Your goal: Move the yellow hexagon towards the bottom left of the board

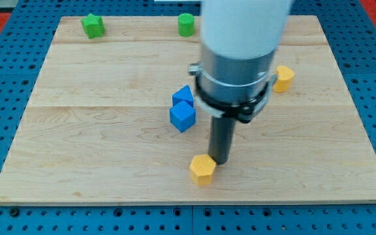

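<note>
target: small yellow hexagon block (pixel 202 170) low centre of the pale wooden board (pixel 77 150) | tool: our tip (pixel 219 162) touches its upper right side, apparently; rod grasps nothing | progress: we judge the leftward run remains | others: blue cube and blue triangle (pixel 183 109) mid-frame, second yellow block (pixel 282 78) right, green blocks (pixel 93 25) top

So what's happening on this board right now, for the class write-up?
A robot arm with a dark rod is pushing blocks around a wooden board. My tip sits right against the upper right side of the yellow hexagon, near the view's bottom centre, placed to shove it leftward. Two blue blocks sit just up and left of it. Another yellow block lies at the right, and a green star and green cylinder at the top.
</note>
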You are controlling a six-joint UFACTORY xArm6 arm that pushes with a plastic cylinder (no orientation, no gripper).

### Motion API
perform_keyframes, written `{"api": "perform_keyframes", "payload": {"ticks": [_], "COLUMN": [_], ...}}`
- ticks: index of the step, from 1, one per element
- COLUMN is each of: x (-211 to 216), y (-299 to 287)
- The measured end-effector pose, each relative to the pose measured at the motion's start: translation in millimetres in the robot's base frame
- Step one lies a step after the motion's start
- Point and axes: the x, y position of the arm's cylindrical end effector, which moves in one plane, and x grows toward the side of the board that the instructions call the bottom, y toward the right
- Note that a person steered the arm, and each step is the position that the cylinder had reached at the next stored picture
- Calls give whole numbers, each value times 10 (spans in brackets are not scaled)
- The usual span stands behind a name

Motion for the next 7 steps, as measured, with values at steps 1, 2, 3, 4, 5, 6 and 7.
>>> {"api": "perform_keyframes", "payload": {"ticks": [1,2,3,4,5,6,7], "x": [106,357,202,47,-77,-427,-463], "y": [291,-803,-1620,-1359,-1052,-1654,-1940]}}
